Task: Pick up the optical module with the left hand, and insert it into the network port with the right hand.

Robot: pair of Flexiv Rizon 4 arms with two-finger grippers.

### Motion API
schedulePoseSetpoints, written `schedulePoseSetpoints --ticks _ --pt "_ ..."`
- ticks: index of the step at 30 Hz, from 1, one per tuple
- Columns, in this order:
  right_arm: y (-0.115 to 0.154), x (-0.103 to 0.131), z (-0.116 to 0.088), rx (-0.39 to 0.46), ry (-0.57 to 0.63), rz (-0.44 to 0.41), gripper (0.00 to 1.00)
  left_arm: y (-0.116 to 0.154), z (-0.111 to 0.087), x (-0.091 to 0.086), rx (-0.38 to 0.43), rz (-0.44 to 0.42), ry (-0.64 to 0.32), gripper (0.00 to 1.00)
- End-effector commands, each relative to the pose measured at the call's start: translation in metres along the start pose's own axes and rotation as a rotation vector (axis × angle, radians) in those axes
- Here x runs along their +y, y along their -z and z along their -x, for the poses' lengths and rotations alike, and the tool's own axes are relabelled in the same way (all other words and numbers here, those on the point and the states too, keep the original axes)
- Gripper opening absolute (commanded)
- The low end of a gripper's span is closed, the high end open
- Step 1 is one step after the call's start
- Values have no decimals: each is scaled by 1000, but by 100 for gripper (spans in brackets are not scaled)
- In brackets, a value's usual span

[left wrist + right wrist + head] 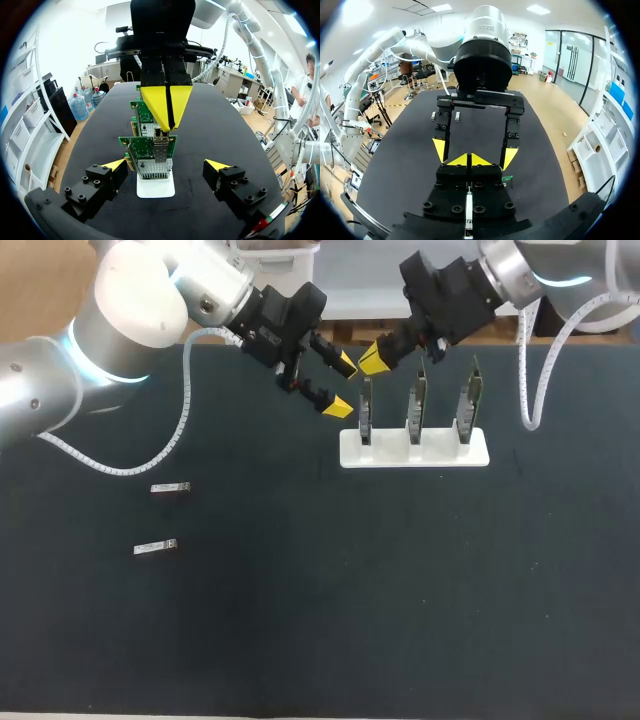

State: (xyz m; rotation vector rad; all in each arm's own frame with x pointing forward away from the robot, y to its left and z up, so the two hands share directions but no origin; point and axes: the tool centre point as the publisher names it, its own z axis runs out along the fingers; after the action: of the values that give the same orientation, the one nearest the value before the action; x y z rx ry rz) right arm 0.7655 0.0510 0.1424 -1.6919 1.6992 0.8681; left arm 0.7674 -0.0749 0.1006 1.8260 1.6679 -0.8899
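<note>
Black tabletop [300, 640]. My left tool [341, 386] is spread wide just beside the end card [366, 412] in the white holder [415, 452], fingers clear of it. My right tool [375, 360] is pinched closed, tips together at that card's top edge; I can't make out anything between them. One optical module [170, 487] and a second module [155, 547] lie flat, well off to my left, untouched

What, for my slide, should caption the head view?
Open left gripper and shut right gripper at the leftmost network card; two optical modules lie aside.
</note>
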Motion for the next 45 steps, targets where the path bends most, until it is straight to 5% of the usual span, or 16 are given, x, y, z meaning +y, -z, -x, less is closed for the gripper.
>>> schedulePoseSetpoints --ticks 1,18,33,45 --pt "-3 -3 -3 4 -5 7 0 0 1 3 5 -6 2 100" --pt "-10 -1 -15 19 -50 16 0 0 1 3 5 -6 2 100" --pt "18 1 13 -87 -16 -28 0 0 1 3 5 -6 2 100" --pt "46 -5 1 -123 -47 -82 0 0 1 3 5 -6 2 100"
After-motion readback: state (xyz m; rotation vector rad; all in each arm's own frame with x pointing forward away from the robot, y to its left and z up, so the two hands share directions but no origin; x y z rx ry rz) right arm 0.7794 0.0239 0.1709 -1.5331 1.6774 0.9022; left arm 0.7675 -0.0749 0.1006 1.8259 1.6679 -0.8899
